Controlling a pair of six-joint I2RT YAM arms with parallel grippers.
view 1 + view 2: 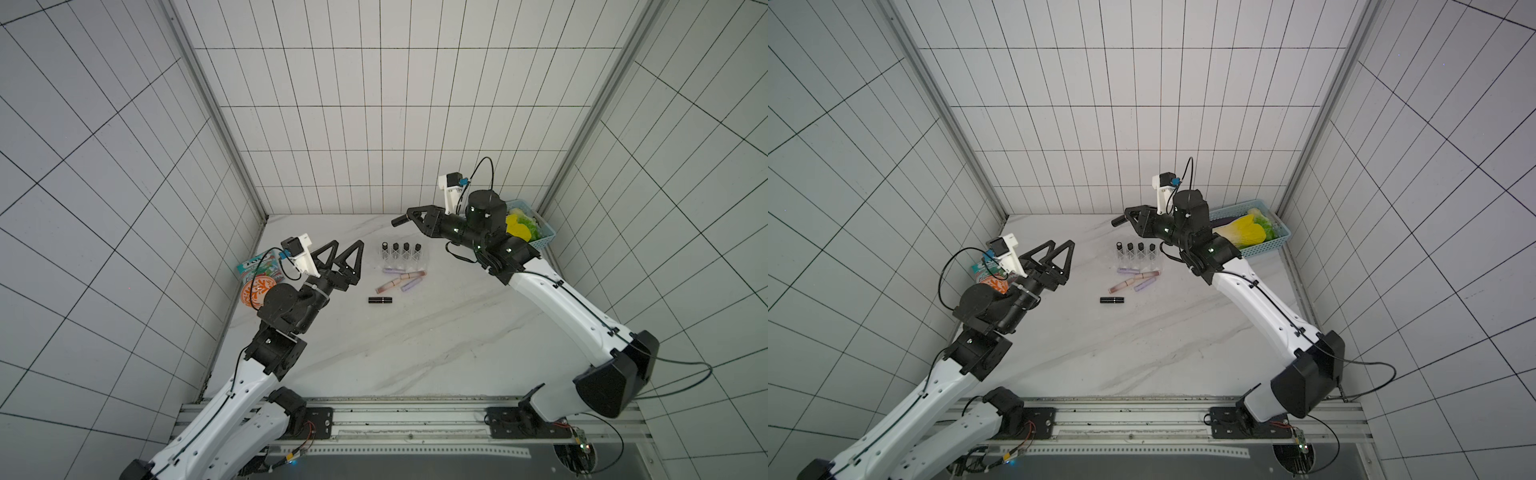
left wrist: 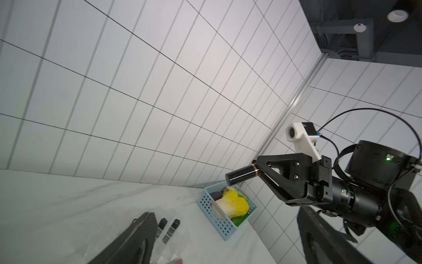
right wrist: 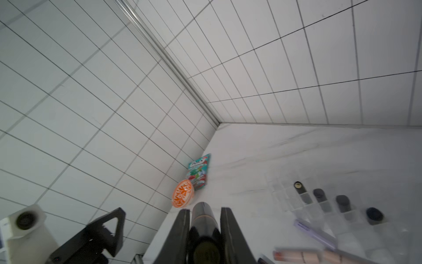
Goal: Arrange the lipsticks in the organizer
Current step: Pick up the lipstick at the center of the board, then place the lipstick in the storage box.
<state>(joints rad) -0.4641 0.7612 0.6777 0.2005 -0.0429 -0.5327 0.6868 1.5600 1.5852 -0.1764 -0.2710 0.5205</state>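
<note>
Above the back part of the white marble-look tabletop I see the right gripper pinching a glossy black cylindrical lipstick by one end, its jaws pressed onto the tube. The long axis runs in line with the fingers and roughly level. The free end pokes out past the fingertips toward the robot's left, dipping slightly in the left wrist view. About half the tube sticks out beyond the tips.

It hangs in the air, well up off the table, on the back-wall side of the small clear plastic stepped organizer and apart from it. I count four black lipsticks standing upright in one row of the organizer.

Just in front of the organizer, flat on the table, lie two pale lilac tubes, two slim pink-clear tubes and one black tube. The black one lies left-to-right.

The left gripper is raised to the left of the organizer, its jaws spread wide and its fingers aimed at the back wall.
</note>
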